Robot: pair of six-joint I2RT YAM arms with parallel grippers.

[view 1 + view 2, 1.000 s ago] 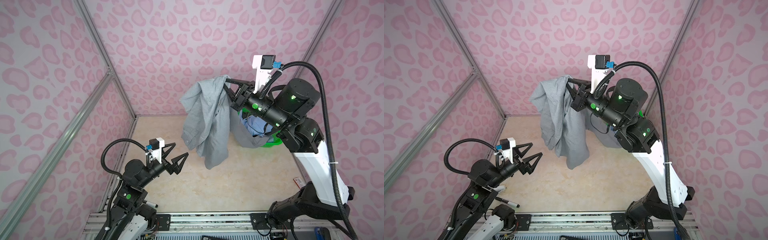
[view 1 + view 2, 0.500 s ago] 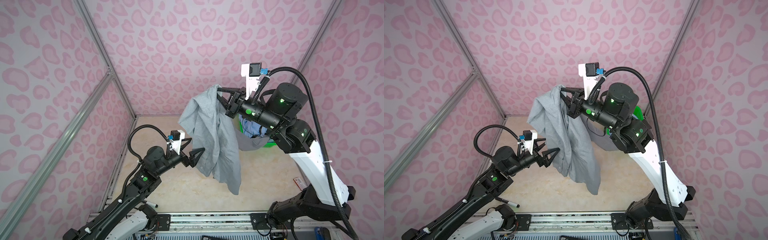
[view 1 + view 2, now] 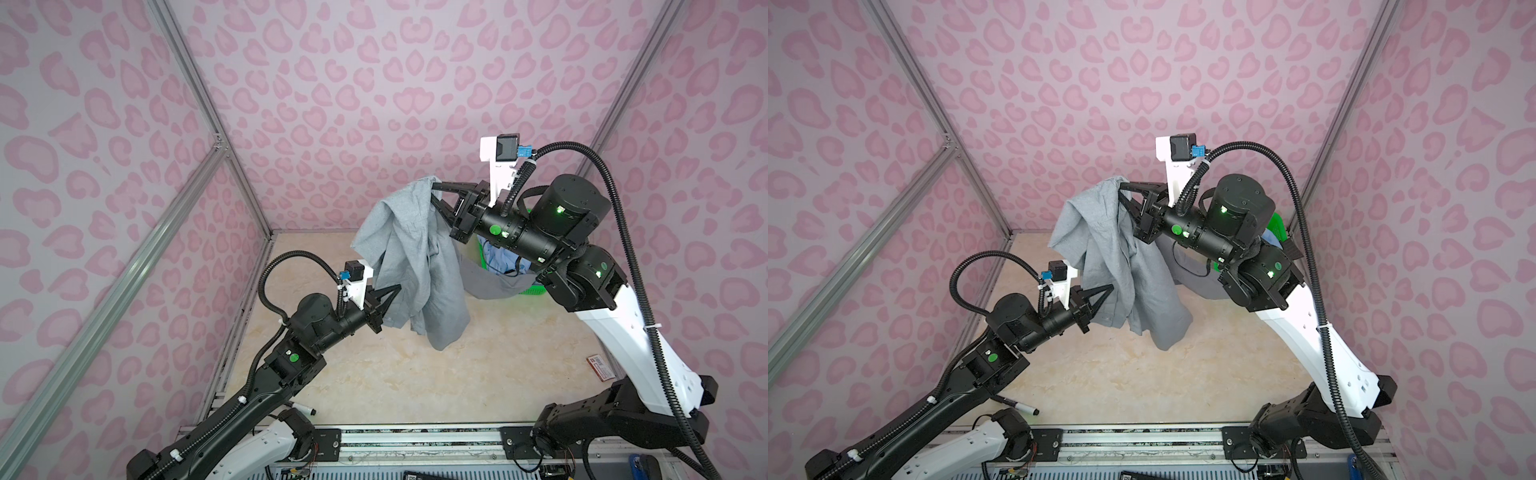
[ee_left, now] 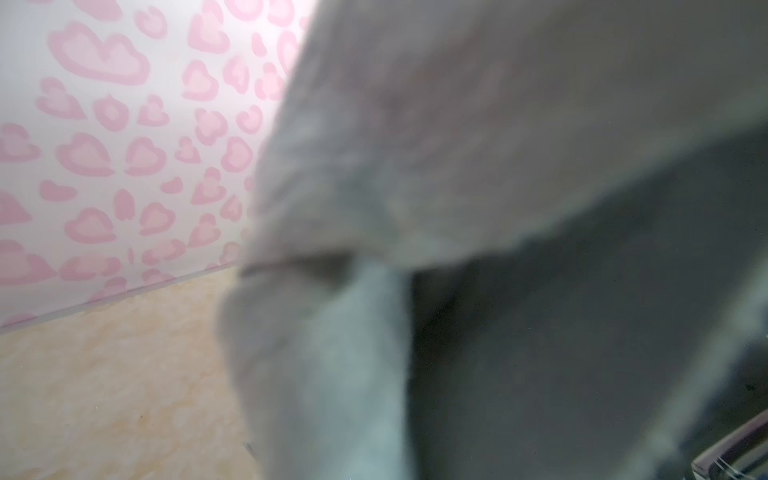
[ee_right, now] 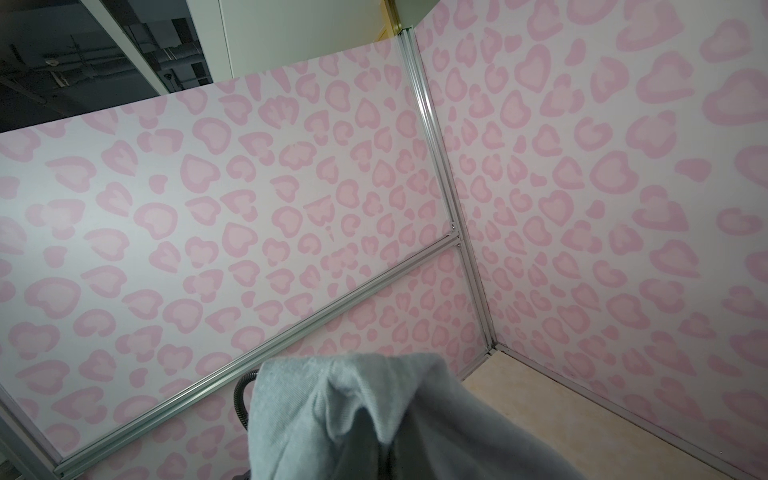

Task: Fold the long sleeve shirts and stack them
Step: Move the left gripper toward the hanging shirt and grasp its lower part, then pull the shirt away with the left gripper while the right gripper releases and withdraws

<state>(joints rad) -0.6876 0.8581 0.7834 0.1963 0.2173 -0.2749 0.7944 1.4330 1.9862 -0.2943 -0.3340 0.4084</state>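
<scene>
While the grey shirt (image 3: 411,266) hung clear of the surface (image 3: 457,374), both hands were engaged with it. The right hand (image 3: 434,188) was raised high at the back of the cell, its fingers together and clamped on the topmost bunch of cloth. The shirt's long axis ran roughly straight down from that grip, and its lowest fold ended above the surface, not touching it.

The left hand (image 3: 397,287) was lower and on the left side of the hanging cloth. Its tips were closed at the shirt's side edge, about midway down its length, seemingly with a fold caught between them. In the left wrist view blurred grey cloth (image 4: 457,166) filled most of the picture, so the pinch itself could not be confirmed there. In the right wrist view only the gathered top of the shirt (image 5: 353,415) showed.

Judgement: the shirt lay directly between the two hands, so drawing them apart should open it out before it is laid down.

A green basket (image 3: 532,289) stood behind the right arm. It held a light blue shirt (image 3: 498,257), and the shaded back of the grey shirt (image 3: 490,286) hung in front of its near rim.
</scene>
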